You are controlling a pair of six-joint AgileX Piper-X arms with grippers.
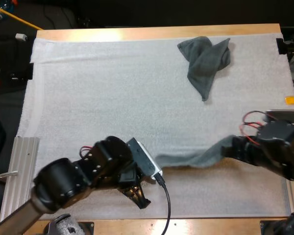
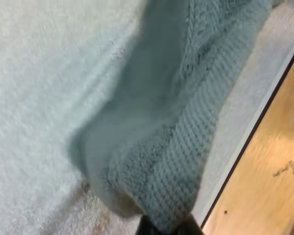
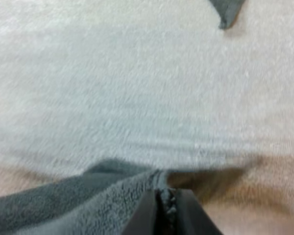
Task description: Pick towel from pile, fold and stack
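**Held towel (image 1: 201, 155) spanned between both grippers along the near side of the mat.**

The left gripper (image 2: 166, 227) is clamped on the left end and the right gripper (image 3: 165, 213) on the right end, and the cloth hangs down between them from its top edge. In my judgement the step calls for level hands and an even outward pull, so the cloth opens flat before laying; a bunched edge risks a crooked fold. A crumpled towel (image 1: 206, 58) lies far right. The white mat (image 1: 112, 98) covers a wooden table (image 1: 161, 33), with a ribbed metal rail (image 1: 19, 171) at near left.
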